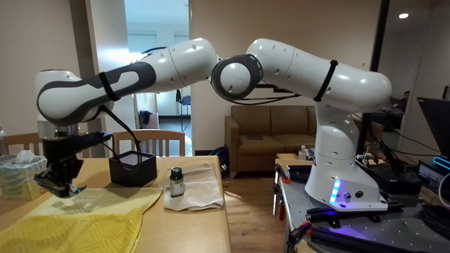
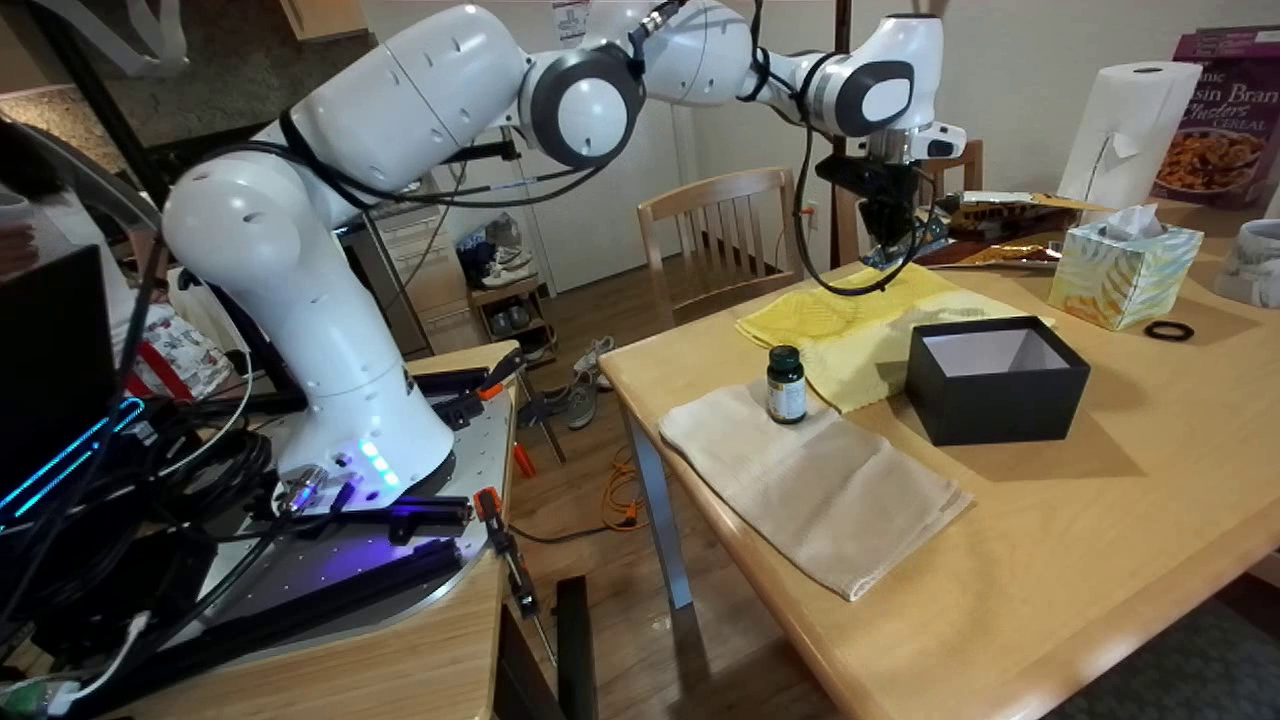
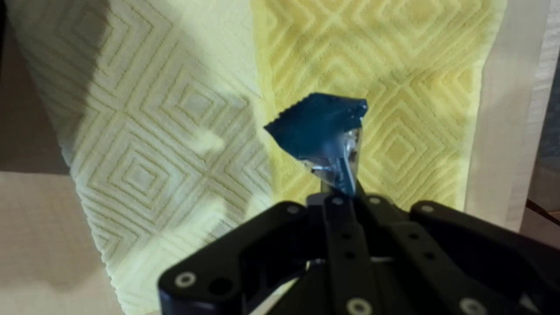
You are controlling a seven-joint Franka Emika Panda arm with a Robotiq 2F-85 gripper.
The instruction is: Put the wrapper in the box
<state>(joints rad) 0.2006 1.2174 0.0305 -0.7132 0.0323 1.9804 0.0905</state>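
The wrapper (image 3: pixel 323 124) is a crumpled dark blue and clear shiny scrap. In the wrist view its lower end is pinched between the fingertips of my gripper (image 3: pixel 345 194), which hides that end. The wrapper also shows at the fingertips in exterior views (image 1: pixel 75 190) (image 2: pixel 932 235). My gripper (image 1: pixel 62 189) holds it above the yellow towel (image 1: pixel 88 225). The gripper also shows in an exterior view (image 2: pixel 890 235), partly behind a cable. The black box (image 1: pixel 132 173) stands open-topped on the table beside the towel, apart from the gripper. Its pale inside shows in both exterior views (image 2: pixel 1010 405).
A dark-capped bottle (image 2: pixel 786 385) stands on a folded beige cloth (image 2: pixel 830 500) near the table edge. A tissue box (image 2: pixel 1125 270), a paper towel roll (image 2: pixel 1125 140) and a cereal box (image 2: pixel 1220 120) stand farther along the table (image 2: pixel 1180 500). A black ring (image 2: pixel 1168 330) lies near the tissue box.
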